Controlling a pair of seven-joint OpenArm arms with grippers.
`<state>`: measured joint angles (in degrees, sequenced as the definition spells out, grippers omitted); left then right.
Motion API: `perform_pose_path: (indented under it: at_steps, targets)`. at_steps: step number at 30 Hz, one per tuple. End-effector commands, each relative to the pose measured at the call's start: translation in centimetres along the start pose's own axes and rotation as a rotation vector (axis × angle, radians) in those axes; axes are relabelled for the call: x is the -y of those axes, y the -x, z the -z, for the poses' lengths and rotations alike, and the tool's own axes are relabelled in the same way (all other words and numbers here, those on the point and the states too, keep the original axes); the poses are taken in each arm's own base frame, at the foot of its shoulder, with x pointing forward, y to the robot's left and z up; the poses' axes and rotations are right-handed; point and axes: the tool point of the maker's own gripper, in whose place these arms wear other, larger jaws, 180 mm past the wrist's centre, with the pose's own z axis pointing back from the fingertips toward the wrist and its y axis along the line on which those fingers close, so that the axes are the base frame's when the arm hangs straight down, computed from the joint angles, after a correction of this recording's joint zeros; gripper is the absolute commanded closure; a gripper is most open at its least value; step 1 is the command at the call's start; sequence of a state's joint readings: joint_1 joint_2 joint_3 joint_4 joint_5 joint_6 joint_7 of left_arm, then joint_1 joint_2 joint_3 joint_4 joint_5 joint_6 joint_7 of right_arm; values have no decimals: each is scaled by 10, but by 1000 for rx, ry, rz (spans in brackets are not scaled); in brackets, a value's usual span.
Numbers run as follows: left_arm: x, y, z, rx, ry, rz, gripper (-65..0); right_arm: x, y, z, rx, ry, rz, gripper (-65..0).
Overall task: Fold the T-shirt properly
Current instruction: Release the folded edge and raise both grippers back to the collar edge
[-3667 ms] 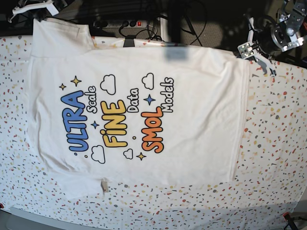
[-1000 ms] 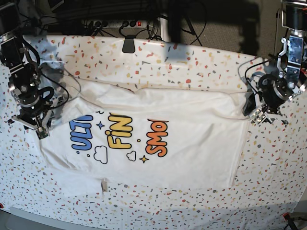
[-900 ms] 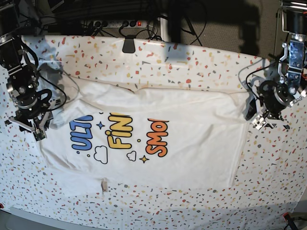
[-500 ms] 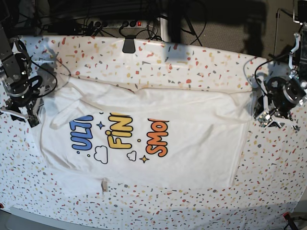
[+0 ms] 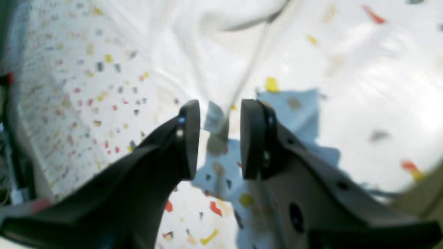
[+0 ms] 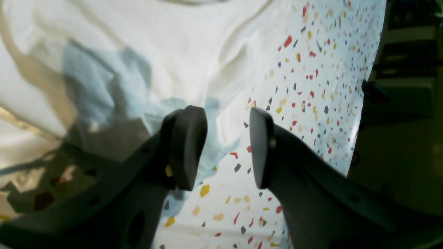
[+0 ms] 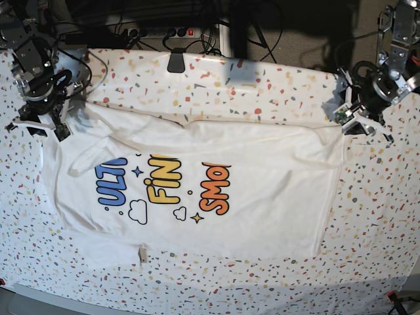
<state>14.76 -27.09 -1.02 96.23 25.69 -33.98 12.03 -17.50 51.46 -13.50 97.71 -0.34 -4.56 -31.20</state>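
The white T-shirt [image 7: 262, 190] lies on the speckled tablecloth [image 7: 374, 249]. Its far half is folded over towards the near side, so only the lower parts of the blue, yellow and orange print [image 7: 164, 184] show. My left gripper [image 7: 351, 121] hangs open and empty just off the shirt's far right corner. In the left wrist view [image 5: 219, 138] the cloth [image 5: 221, 41] lies beyond its tips. My right gripper [image 7: 49, 125] is open and empty at the shirt's far left corner. In the right wrist view [image 6: 225, 152] the shirt [image 6: 138, 52] lies beside it.
A black clip [image 7: 176, 62] sits on the table's far edge. A power strip [image 7: 164, 31] and cables lie behind the table. A small tag [image 7: 142, 254] sticks out at the shirt's near edge. Bare tablecloth borders the shirt on the right and near sides.
Since the earliest frame the shirt's far half has been folded over the print. In the last half second both open grippers have drawn back towards the far edge; the shirt stays still.
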Motion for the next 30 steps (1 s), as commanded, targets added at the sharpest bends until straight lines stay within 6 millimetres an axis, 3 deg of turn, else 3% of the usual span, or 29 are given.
perform_pose_path:
  at_steps: [1, 4, 9, 16, 20, 25, 28, 30]
  targets:
    - [-9, -11, -1, 46, -25, 5, -194, 19, -8, -1, 25, 51, -14, -252]
    - [-4, -23, 1, 92, -28, -12, -194, 19, -7, -1, 21, 51, -14, -252]
    - [-19, -14, 3, 56, -123, 21, -194, 18, -5, -1, 16, 48, -16, -252]
    - [8, 19, 18, 14, -63, 71, -194, 17, -14, -5, 42, 46, -12, -252]
    - [13, 26, 20, 7, -57, 57, -189, 17, -22, -8, 67, 43, -9, -252]
    - [10, 24, 21, 15, -61, 58, -115, 16, -27, -11, 79, 41, -6, -252]
    - [11, 24, 21, 15, -60, 58, -9, 15, -25, -11, 66, 39, -7, -252]
    - [11, 25, 21, 11, -60, 57, 0, 10, -19, -12, 51, 26, -13, -252]
